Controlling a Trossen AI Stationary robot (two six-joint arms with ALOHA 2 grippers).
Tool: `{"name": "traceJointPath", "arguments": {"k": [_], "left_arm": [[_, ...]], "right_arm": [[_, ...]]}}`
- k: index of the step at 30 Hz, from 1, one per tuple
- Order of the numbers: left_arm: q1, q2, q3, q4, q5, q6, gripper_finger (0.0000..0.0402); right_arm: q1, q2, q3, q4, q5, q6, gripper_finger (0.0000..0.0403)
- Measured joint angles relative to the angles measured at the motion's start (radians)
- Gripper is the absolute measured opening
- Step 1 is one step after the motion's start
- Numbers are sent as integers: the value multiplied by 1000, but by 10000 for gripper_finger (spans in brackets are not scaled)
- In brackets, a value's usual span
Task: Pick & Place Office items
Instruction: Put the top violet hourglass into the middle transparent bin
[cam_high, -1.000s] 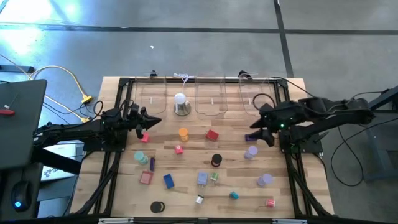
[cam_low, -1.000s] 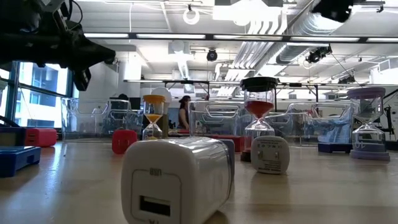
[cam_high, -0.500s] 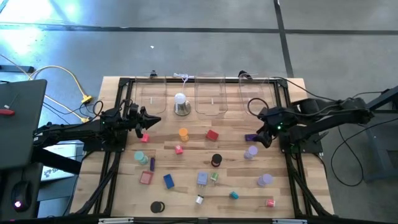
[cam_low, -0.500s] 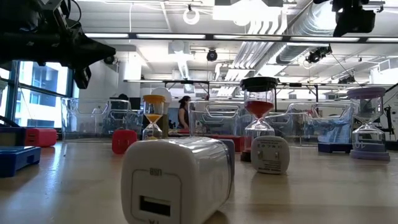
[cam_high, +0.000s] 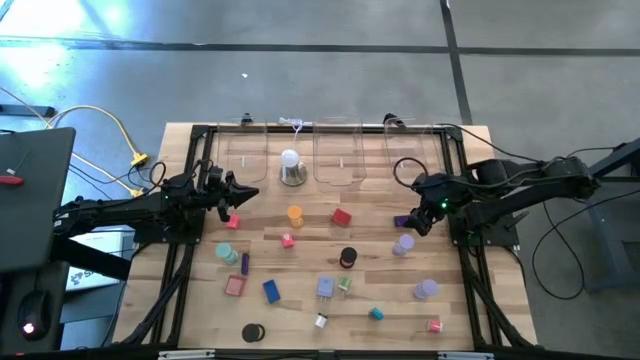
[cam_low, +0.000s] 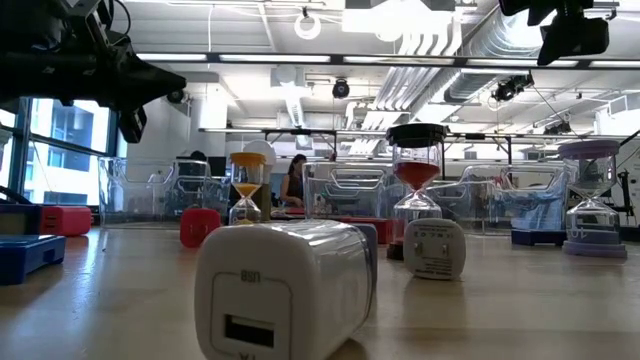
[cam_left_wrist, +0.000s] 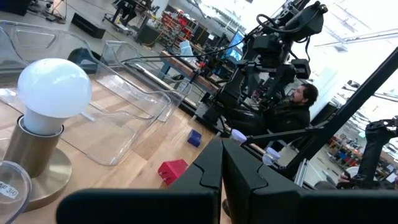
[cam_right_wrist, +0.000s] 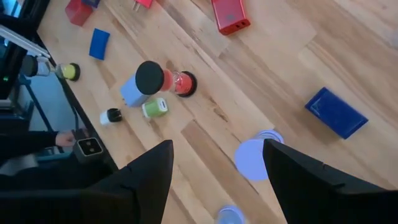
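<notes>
Wooden table (cam_high: 300, 300), right claw (cam_high: 418, 218) open, empty.

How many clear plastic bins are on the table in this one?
3 clear bins, in a row along the far edge of the table: one left of the white bulb lamp, one just right of it, one near the far right corner. None seems hidden.

Grey concrete floor (cam_high: 300, 60), white ceiling ducts (cam_low: 430, 40), windows (cam_low: 40, 130) at left.
</notes>
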Motion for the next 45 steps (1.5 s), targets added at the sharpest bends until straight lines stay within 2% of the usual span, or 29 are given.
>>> {"name": "traceJointPath", "arguments": {"k": [7, 12, 24, 32, 39, 42, 45], "left_arm": [[0, 0, 0, 0, 0, 0, 1], [0, 0, 0, 0, 0, 0, 1], [0, 0, 0, 0, 0, 0, 1], [0, 0, 0, 0, 0, 1, 1], [0, 0, 0, 0, 0, 1, 1], [0, 0, 0, 0, 0, 1, 1], [0, 0, 0, 0, 1, 1, 1]], "right_arm": [[12, 14, 0, 0, 13, 9, 238], [55, 50, -1, 6, 100, 11, 238], [124, 169, -1, -4, 106, -42, 238], [173, 200, -1, 19, 105, -79, 238], [216, 199, -1, 115, 130, -91, 238], [216, 199, -1, 72, 132, -85, 238], [213, 214, -1, -16, 155, 6, 238]]}}
